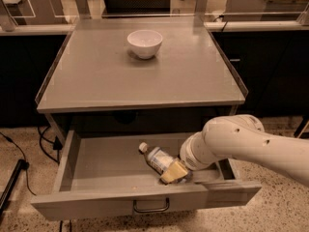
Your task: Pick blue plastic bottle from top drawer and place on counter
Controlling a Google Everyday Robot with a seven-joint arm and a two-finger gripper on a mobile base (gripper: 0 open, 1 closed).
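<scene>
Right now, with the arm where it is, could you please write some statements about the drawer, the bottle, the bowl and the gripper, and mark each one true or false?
1. The top drawer is pulled open. True.
2. A white bowl sits on the counter. True.
3. The blue plastic bottle stands upright on the counter. False: it lies on its side inside the drawer.
4. The gripper hovers over the bowl. False: it is down in the drawer, at the bottle's base end.
</scene>
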